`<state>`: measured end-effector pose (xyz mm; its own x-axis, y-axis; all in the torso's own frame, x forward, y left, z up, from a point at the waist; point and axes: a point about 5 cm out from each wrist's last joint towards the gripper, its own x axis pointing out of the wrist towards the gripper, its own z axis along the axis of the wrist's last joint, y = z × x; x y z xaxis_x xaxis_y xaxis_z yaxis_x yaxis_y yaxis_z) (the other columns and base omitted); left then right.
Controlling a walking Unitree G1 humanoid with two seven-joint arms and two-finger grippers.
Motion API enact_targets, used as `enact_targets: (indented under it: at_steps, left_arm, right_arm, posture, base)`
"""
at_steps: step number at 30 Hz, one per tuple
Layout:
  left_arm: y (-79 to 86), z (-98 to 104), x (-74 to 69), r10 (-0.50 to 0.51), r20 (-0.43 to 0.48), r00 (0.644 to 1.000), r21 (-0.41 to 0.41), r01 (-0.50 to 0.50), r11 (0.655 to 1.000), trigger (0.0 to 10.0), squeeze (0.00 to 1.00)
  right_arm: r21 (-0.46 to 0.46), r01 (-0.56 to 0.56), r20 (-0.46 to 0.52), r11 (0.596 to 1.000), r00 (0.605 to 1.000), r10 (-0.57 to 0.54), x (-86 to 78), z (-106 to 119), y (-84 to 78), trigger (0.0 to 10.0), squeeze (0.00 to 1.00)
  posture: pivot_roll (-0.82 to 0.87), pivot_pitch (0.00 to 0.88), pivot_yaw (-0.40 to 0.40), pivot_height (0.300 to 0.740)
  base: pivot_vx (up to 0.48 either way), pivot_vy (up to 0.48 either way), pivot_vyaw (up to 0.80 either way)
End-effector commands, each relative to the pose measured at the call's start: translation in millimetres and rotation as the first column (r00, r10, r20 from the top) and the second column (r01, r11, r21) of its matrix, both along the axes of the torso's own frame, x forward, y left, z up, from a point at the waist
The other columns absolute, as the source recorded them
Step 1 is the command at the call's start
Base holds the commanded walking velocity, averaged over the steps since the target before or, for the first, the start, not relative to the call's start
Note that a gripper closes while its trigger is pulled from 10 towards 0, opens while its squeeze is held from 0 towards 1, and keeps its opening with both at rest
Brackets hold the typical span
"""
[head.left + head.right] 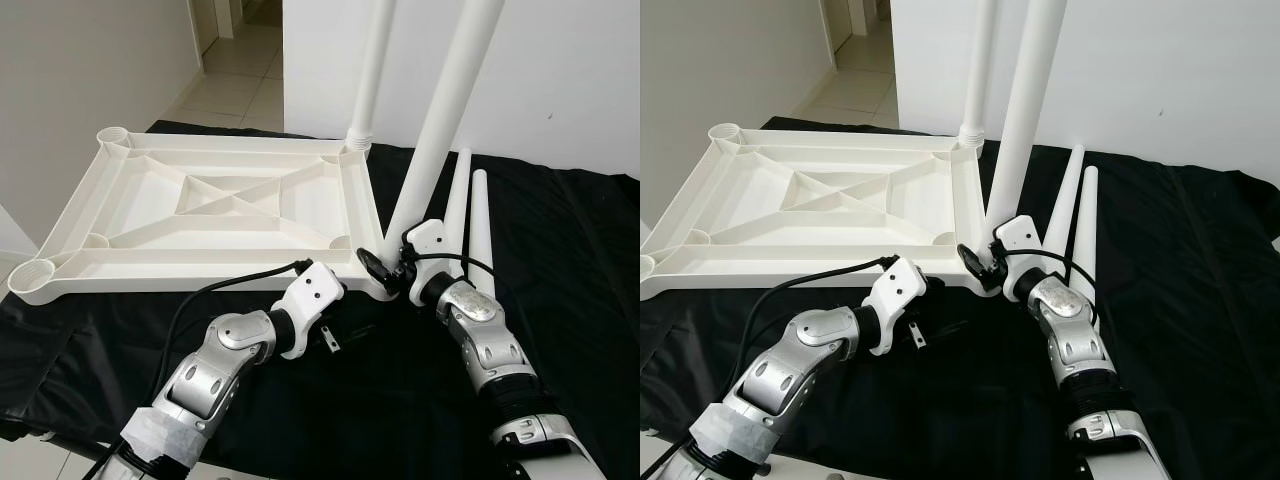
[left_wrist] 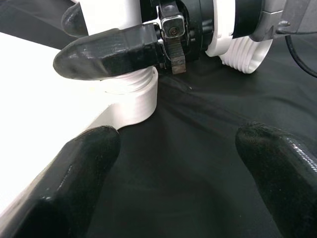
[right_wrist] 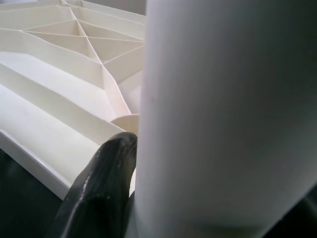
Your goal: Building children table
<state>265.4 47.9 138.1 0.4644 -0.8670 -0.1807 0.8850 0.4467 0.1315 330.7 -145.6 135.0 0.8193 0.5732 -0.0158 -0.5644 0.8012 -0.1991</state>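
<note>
I have the right gripper [image 1: 385,268] pinching the base of a white table leg [image 1: 440,120], whose foot sits at the near right corner socket [image 2: 130,94] of the upturned tabletop [image 1: 215,205], which lies on the black cloth [image 1: 570,260] at about ten o'clock from my arms. The leg leans toward one o'clock rather than standing straight, and I judge that to be the main risk: if I keep driving it in at this tilt, the thread could cross or the foot could skip out of the socket and shove the tabletop away. My left gripper [image 1: 335,335] hovers just beside that corner at seven o'clock of it, fingers [image 2: 84,163] spread and holding nothing, so nothing braces the top if it slides. Another leg [image 1: 372,70] already stands in the far right corner, and two spare legs [image 1: 470,225] lie at three o'clock of the work. I cannot make out how deeply the foot is seated; my own gripper covers the joint, and both standing legs run off the top of the head views.
</note>
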Motion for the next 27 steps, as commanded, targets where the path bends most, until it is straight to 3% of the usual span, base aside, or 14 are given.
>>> enact_targets:
  at_steps: [1, 8, 9, 11, 12, 15, 16, 18, 20, 21, 22, 25, 27]
  left_arm:
    - [0.0, 1, -1.0, -0.004, 0.005, 1.000, 0.005, 0.004, 1.000, 10.0, 0.00]
    - [-0.2, 1, -0.6, -0.008, 0.006, 1.000, 0.007, 0.008, 1.000, 10.0, 0.00]
    - [0.0, 1, -0.3, -0.007, 0.007, 1.000, 0.007, 0.007, 1.000, 10.0, 0.00]
    - [0.0, 1, -0.3, -0.007, 0.007, 1.000, 0.007, 0.007, 1.000, 10.0, 0.00]
    - [0.3, 1, 0.4, -0.003, 0.008, 1.000, 0.007, 0.003, 1.000, 10.0, 0.00]
    - [0.9, 2, 1.6, 0.006, 0.011, 1.000, 0.006, -0.006, 1.000, 10.0, 0.00]
    - [1.7, 2, 3.2, 0.017, 0.014, 1.000, 0.005, -0.017, 1.000, 10.0, 0.00]
    - [2.3, 2, 4.3, 0.025, 0.017, 1.000, 0.005, -0.025, 1.000, 10.0, 0.00]
    - [2.3, 2, 4.3, 0.025, 0.017, 1.000, 0.005, -0.025, 1.000, 10.0, 0.00]
    - [3.0, 3, 5.5, 0.036, 0.018, 0.999, 0.003, -0.036, 0.999, 10.0, 0.00]
    - [3.0, 3, 5.5, 0.036, 0.018, 0.999, 0.003, -0.036, 0.999, 10.0, 0.00]
    - [4.5, 3, 7.7, 0.057, 0.020, 0.998, -0.001, -0.057, 0.998, 10.0, 0.00]
    - [4.5, 3, 7.7, 0.057, 0.020, 0.998, -0.001, -0.057, 0.998, 10.0, 0.00]
  right_arm:
    - [-0.011, -0.015, -0.012, 1.000, 1.000, 0.015, 0.3, -3, 1.9, 0.0, 0.00]
    - [0.018, 0.013, -0.009, 1.000, 1.000, -0.013, -0.5, -6, 1.2, 0.0, 0.00]
    - [0.030, 0.045, -0.010, 0.999, 0.999, -0.045, -0.5, -6, 1.1, 0.7, 0.00]
    - [0.030, 0.045, -0.010, 0.999, 0.999, -0.045, -0.5, -6, 1.1, 0.7, 0.00]
    - [0.033, 0.084, -0.009, 0.996, 0.996, -0.084, -0.2, -6, 1.3, 10.0, 0.00]
    - [0.050, 0.142, -0.013, 0.989, 0.990, -0.141, -0.4, -6, 2.5, 10.0, 0.00]
    - [0.083, 0.228, -0.030, 0.970, 0.974, -0.226, -0.5, -6, 3.4, 10.0, 0.00]
    - [0.120, 0.292, -0.052, 0.949, 0.956, -0.288, -1.3, -6, 4.4, 10.0, 0.00]
    - [0.120, 0.292, -0.052, 0.949, 0.956, -0.288, -1.3, -6, 4.4, 10.0, 0.00]
    - [0.139, 0.355, -0.063, 0.924, 0.935, -0.349, -4.0, -6, 7.0, 10.0, 0.00]
    - [0.139, 0.355, -0.063, 0.924, 0.935, -0.349, -4.0, -6, 7.0, 10.0, 0.00]
    - [0.197, 0.482, -0.075, 0.854, 0.875, -0.477, -15.7, -5, 18.9, 10.0, 0.00]
    - [0.197, 0.482, -0.075, 0.854, 0.875, -0.477, -15.7, -5, 18.9, 10.0, 0.00]
  posture:
    - [-0.03, 0.015, -0.019, 0.740]
    - [-0.03, 0.016, -0.016, 0.740]
    - [-0.03, 0.015, -0.016, 0.740]
    - [-0.03, 0.015, -0.016, 0.740]
    - [-0.03, 0.015, -0.016, 0.740]
    - [-0.03, 0.015, -0.017, 0.740]
    - [-0.03, 0.017, -0.018, 0.740]
    - [-0.03, 0.017, -0.018, 0.740]
    - [-0.03, 0.017, -0.018, 0.740]
    - [-0.03, 0.018, -0.018, 0.740]
    - [-0.03, 0.018, -0.018, 0.740]
    - [-0.04, 0.024, -0.020, 0.740]
    - [-0.04, 0.024, -0.020, 0.740]
  base:
    - [0.000, 0.000, 0.00]
    - [0.000, 0.000, 0.00]
    - [0.000, 0.000, 0.00]
    - [0.000, 0.000, 0.00]
    - [0.000, 0.000, 0.00]
    - [0.000, 0.000, 0.00]
    - [0.000, 0.000, 0.00]
    - [0.000, 0.000, 0.00]
    - [0.000, 0.000, 0.00]
    - [0.000, 0.000, 0.00]
    - [0.000, 0.000, 0.00]
    - [0.000, 0.000, 0.00]
    - [0.000, 0.000, 0.00]
